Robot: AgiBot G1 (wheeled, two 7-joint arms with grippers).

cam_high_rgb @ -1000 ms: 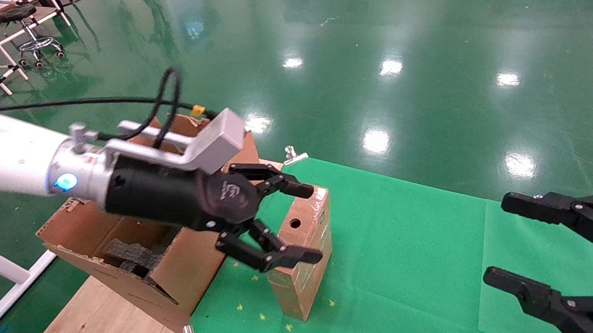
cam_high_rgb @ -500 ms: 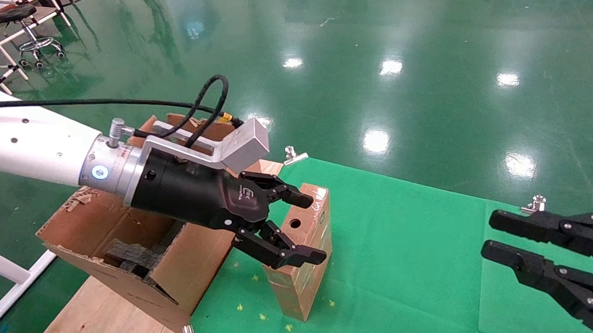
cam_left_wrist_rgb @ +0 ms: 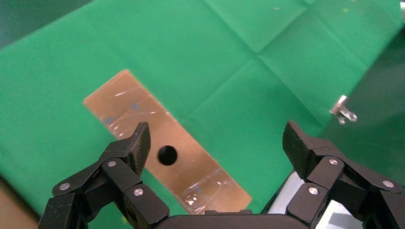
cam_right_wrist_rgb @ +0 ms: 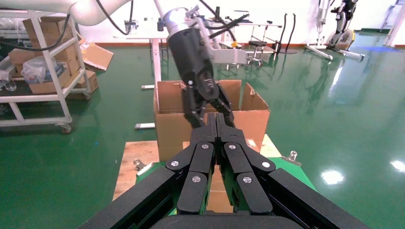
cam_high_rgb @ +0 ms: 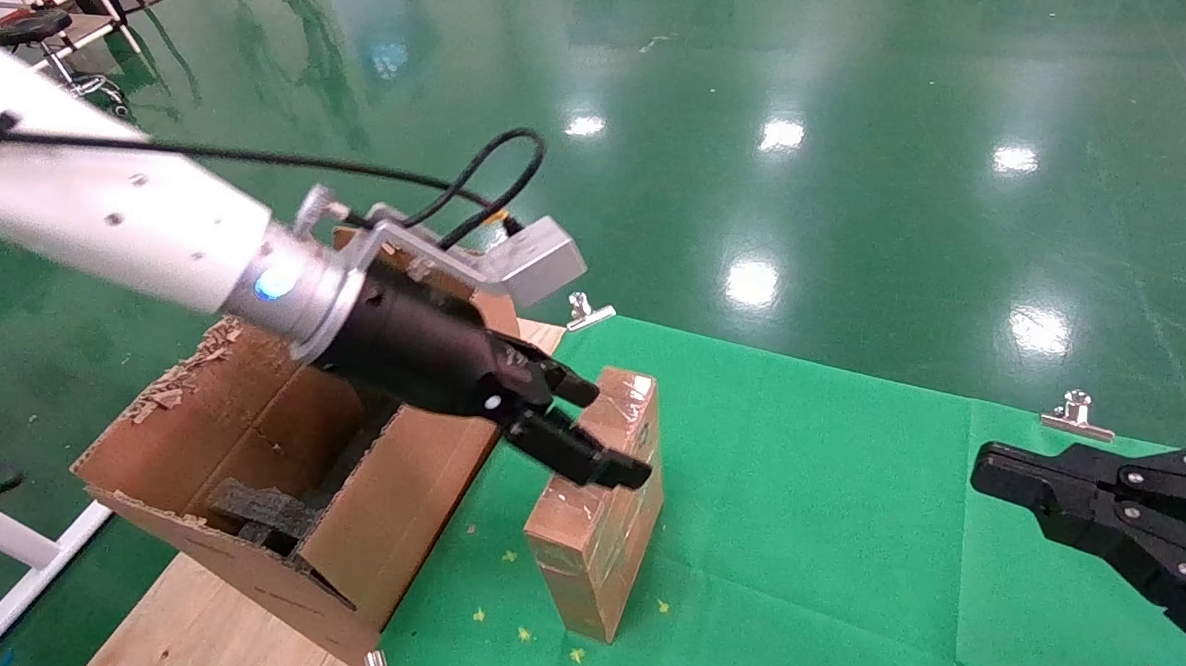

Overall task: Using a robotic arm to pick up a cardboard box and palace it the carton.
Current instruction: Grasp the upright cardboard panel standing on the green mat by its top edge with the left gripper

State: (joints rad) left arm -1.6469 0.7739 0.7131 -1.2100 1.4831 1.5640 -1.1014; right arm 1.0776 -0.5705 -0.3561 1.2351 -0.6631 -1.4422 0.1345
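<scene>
The cardboard box (cam_high_rgb: 596, 533) is slim, reddish-brown and tape-wrapped, and stands on edge on the green cloth just right of the carton (cam_high_rgb: 384, 524). The robotic arm is my left one, and its gripper (cam_high_rgb: 611, 432) hangs open just over the box's top face, pointing down at it. In the left wrist view the box (cam_left_wrist_rgb: 125, 102) with its round hole lies below one fingertip (cam_left_wrist_rgb: 141, 139), while green cloth fills the rest of the gap, so the gripper (cam_left_wrist_rgb: 217, 139) is off-centre. Black foam shows inside the carton. My right gripper (cam_high_rgb: 989, 472) is shut and parked at the right edge.
Metal clips (cam_high_rgb: 590, 313) (cam_high_rgb: 1077, 414) pin the green cloth (cam_high_rgb: 806, 502) at its far edge. A wooden board (cam_high_rgb: 210, 627) lies under the carton. A white frame leg (cam_high_rgb: 13, 548) stands at the lower left. Shiny green floor lies beyond.
My left gripper has swung forward and tilted down over the box top, with its wrist turned. The right gripper has gone from open to shut.
</scene>
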